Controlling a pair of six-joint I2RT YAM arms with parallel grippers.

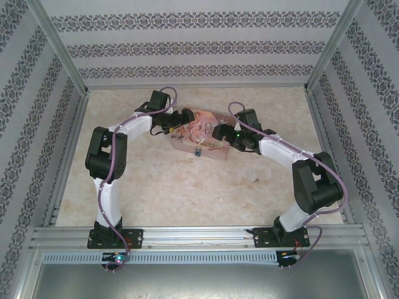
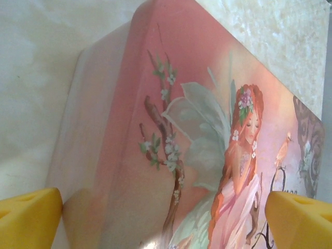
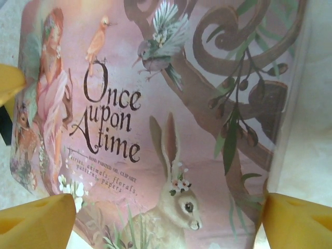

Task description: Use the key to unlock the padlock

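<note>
- The worktop (image 1: 156, 187) takes up the middle of the overhead view, with both arms reaching in from the bottom edge toward the centre.
- The pink tin (image 1: 202, 128) lies flat at the centre of the frame with its lid down. What it holds cannot be told.
- The left claw (image 2: 166, 228) hangs over the tin's left part. Its jaws stand wide, one at each lower corner of its wrist view, and nothing is between them but the tin's picture below.
- The right claw (image 3: 166, 225) hangs over the tin's right part, also spread wide and holding nothing.
- The padlock (image 1: 197, 152) is a small blue spot at the tin's lower edge in the overhead view, below and between the two claws. Whether its shackle passes through a hasp is too small to tell.
- The key (image 1: 255, 181) is a grey speck on bare worktop at lower right of the tin, well apart from the padlock.
  - It lies below the right claw in the frame, and the right arm is plainly the nearer one, so that arm looks best placed to fetch it.
  - Its long axis cannot be made out.
</note>
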